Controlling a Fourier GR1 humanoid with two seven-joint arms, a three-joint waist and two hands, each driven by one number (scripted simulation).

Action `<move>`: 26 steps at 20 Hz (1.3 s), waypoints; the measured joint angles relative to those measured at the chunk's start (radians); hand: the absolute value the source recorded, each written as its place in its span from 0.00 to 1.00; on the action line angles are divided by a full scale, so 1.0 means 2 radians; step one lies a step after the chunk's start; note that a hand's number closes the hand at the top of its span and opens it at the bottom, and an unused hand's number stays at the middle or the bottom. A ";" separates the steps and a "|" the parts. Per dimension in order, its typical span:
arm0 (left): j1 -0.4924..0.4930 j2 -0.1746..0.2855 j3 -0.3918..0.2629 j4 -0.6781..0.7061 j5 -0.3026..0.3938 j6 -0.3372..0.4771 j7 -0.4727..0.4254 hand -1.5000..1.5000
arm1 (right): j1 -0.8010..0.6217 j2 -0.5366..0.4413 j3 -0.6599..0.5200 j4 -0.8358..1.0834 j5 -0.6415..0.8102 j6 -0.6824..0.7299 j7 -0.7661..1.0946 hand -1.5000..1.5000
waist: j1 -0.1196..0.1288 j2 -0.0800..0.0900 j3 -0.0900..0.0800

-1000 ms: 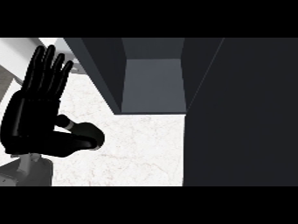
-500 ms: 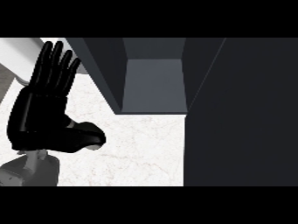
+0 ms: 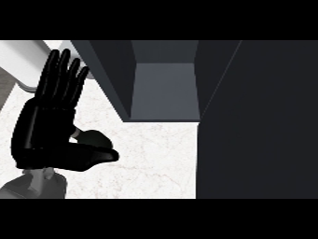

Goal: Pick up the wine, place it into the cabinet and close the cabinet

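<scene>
Black left robot hand [image 3: 48, 126] parked by the left edge of the tabletop [image 3: 154, 158], fingers straight, apart, holding nothing. Can spot the wine partly hidden behind the hand; cabinet [image 3: 165, 88] open. Guessing glass: heavy, slick, breakable, so grab mid-body.

No text, label, brand, number or sign could be read. The cabinet [image 3: 165, 88] panels were plain dark grey and carried no lettering. The white counter [image 3: 154, 158] showed only faint veining, no print. The left hand [image 3: 48, 126] was plain black with no markings.
</scene>
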 measured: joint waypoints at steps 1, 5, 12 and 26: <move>0.003 0.005 0.005 -0.006 0.003 -0.002 0.005 0.00 | -0.004 0.001 -0.001 -0.002 0.000 -0.002 0.005 0.00 | 0.000 0.000 0.000; 0.024 0.006 -0.002 -0.017 -0.005 0.001 0.002 0.00 | -0.013 0.009 0.007 -0.006 0.008 -0.008 0.017 0.00 | 0.001 0.000 0.000; 0.059 0.014 0.008 -0.030 -0.011 -0.002 0.005 0.00 | -0.010 0.008 -0.011 -0.004 -0.001 0.007 0.016 0.00 | 0.001 0.000 0.000; 0.116 0.041 0.064 0.011 0.009 -0.056 -0.049 0.00 | -0.020 0.025 0.002 -0.007 0.017 0.003 0.029 0.00 | 0.001 0.000 0.000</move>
